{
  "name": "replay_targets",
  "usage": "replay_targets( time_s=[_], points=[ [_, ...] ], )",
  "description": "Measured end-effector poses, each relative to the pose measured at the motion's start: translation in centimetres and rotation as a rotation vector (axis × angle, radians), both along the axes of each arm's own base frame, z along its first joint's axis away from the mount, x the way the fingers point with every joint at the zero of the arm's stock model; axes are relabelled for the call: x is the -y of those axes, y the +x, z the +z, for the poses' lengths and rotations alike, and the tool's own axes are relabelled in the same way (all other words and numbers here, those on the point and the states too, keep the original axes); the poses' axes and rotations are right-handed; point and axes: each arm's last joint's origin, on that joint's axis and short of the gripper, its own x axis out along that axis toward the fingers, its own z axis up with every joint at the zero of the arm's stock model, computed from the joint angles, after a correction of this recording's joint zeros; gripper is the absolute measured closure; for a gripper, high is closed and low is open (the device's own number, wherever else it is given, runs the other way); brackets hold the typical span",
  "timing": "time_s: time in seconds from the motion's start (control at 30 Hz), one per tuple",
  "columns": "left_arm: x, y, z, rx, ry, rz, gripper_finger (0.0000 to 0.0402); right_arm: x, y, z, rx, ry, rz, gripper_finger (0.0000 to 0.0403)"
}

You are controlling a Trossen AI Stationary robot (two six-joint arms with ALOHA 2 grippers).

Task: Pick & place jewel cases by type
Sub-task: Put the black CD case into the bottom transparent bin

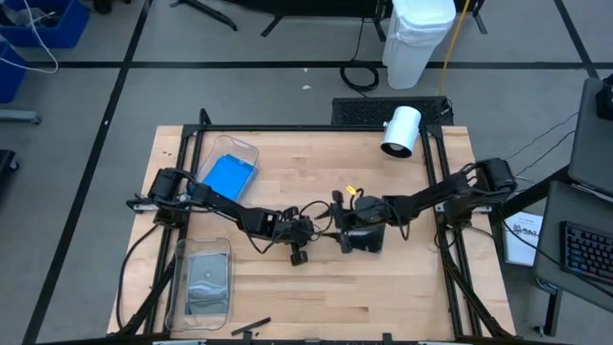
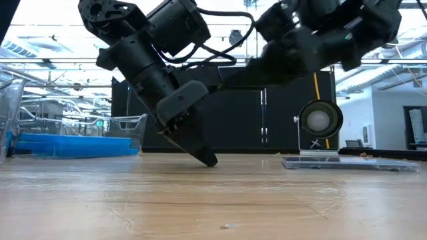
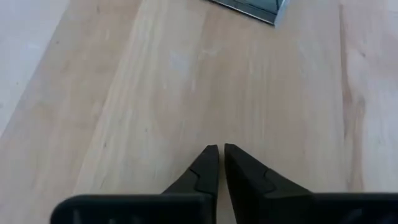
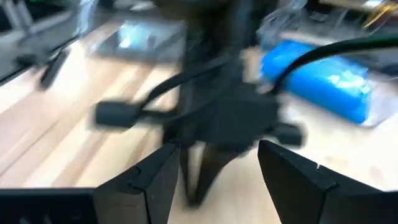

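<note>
One grey/clear jewel case [image 2: 353, 162] [image 1: 369, 240] lies flat on the wood at the table's middle, under my right arm; a corner of it [image 3: 249, 7] shows ahead of my left fingers. Blue cases [image 1: 230, 174] lie in the far-left bin, grey ones [image 1: 206, 278] in the near-left bin. My left gripper [image 3: 219, 152] is shut with nothing between its fingers. It slants down toward the tabletop [image 2: 210, 160], left of the loose case. My right gripper [image 4: 217, 180] stands open, nearly level, pointing toward the table's left, with my left arm in front of it. My left gripper's shut fingertips [image 2: 212, 161] come slanting down to the bare tabletop; I cannot tell whether they touch the wood.
A clear bin [image 1: 239, 149] holds the blue cases at the far left, and another clear bin [image 1: 177, 287] stands at the near left. A white cylinder-shaped device [image 1: 402, 129] sits at the far edge. A dark stick [image 1: 251, 328] lies at the near edge. Bare wood spreads near and right.
</note>
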Motion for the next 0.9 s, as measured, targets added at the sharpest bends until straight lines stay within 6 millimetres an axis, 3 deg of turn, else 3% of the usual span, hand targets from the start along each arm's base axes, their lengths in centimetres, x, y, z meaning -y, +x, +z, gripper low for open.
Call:
replay_targets(
  time_s=[0.23,0.5,0.73,0.9],
  points=[
    [0.1,0.1,0.0,0.005,-0.037,-0.034,0.0394,-2.4,-4.3,0.7,-0.345,-0.12,-0.095,0.0193],
    [0.5,0.8,0.5,0.102,-0.051,-0.117,0.0374,-4.4,-10.3,0.4,-0.735,0.068,-0.319,0.0193],
    [-1.1,1.2,0.7,0.137,0.043,-0.039,0.0352,-5.6,-12.3,-0.3,-0.865,0.103,-0.412,0.0193],
    [-2.1,1.7,-0.6,0.124,0.032,-0.019,0.0344,-6.5,-13.0,-0.4,-0.898,0.155,-0.421,0.0193]
  ],
)
